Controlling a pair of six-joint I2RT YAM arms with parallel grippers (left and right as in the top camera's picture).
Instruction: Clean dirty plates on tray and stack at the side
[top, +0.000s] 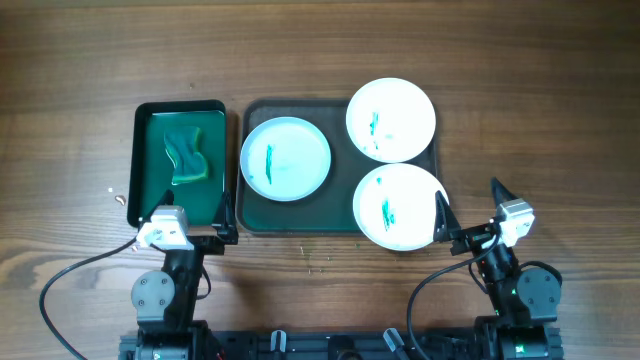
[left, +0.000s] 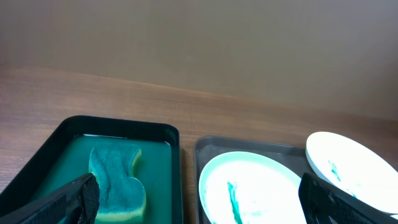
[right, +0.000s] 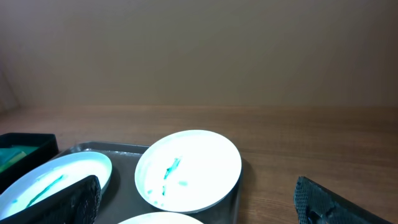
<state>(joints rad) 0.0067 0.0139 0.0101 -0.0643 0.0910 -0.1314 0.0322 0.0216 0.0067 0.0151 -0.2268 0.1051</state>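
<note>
Left gripper (top: 186, 236) & right gripper (top: 468, 200) are hovering w/ my fingers spread wide, pinching nothing; 3 green-smeared plates (top: 285, 158) are lying on the tray (top: 300, 218), just ahead of me.

I am counting three green-smeared white plates, namely the left plate (top: 285, 158), the far right plate (top: 392, 120) and the near right plate (top: 400, 207), plus one large dark tray (top: 258, 213), one smaller bright green tray (top: 150, 150) on the left and one sponge (top: 187, 152).
</note>
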